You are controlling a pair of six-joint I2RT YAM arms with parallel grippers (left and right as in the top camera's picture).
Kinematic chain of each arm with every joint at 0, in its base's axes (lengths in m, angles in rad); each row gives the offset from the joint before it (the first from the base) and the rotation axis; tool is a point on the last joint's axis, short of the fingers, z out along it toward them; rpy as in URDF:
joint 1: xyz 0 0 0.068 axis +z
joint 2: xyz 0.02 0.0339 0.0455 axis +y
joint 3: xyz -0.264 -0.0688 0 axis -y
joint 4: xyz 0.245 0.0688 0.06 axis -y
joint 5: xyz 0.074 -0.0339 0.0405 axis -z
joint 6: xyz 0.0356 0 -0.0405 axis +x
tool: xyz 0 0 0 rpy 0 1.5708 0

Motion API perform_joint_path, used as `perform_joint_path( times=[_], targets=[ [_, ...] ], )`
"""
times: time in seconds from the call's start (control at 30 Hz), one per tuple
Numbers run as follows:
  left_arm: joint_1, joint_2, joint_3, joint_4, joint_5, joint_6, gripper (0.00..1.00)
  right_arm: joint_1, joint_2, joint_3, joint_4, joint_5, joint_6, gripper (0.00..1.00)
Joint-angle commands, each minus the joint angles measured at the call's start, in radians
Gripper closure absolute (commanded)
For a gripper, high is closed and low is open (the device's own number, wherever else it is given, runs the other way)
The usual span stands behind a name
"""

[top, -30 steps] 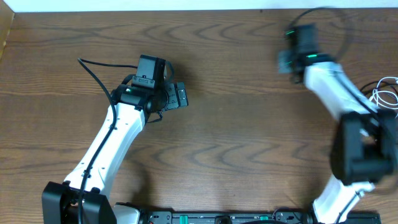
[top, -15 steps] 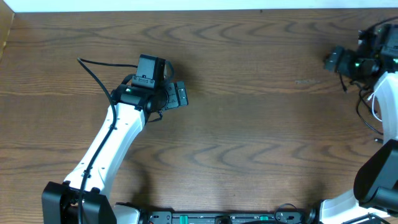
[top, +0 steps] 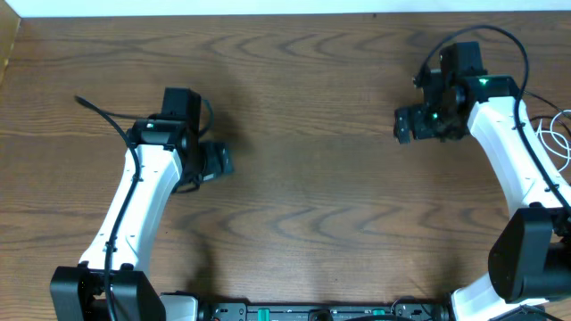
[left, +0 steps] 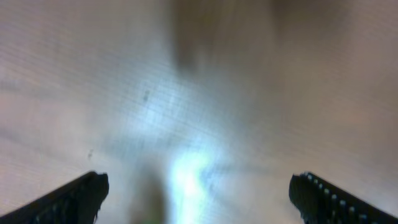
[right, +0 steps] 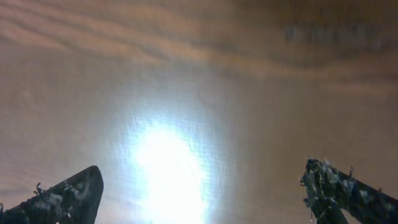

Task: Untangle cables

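Where the cables lie: white cable (top: 559, 134) looped at the right edge of the table (top: 312, 223); black cable beside it.
Left gripper (top: 223, 161): fingers (left: 74, 199) spread wide, over the table's left half, well apart from the white cable.
Right gripper (top: 403, 125): fingers (right: 62, 196) spread wide, over the table's right half toward its far edge, near the white cable, not touching.
Wrist views: blurred wood, bright glare.

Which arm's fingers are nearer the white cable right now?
The right arm's fingers, open and empty: the white cable lies beside that arm at the right edge of the table. The left arm's fingers are across the table.
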Motion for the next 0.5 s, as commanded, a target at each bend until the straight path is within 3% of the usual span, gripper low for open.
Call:
perform_joint_path(
  times=[0.0,0.2,0.47],
  targets=[
    [0.004,-0.003,0.006,-0.12,-0.009,0.005,0.02,-0.045,0.005,-0.016,-0.039,-0.054,-0.009,0.01],
    [-0.015,-0.102,-0.024,-0.188,0.064,-0.006,0.02,-0.114,-0.056,-0.151,-0.017,-0.141,-0.009,0.01],
    [-0.163,-0.694,-0.15,-0.06,-0.081,-0.04,0.02,-0.114,-0.488,-0.563,0.319,-0.147,0.044,0.01]
  ],
)
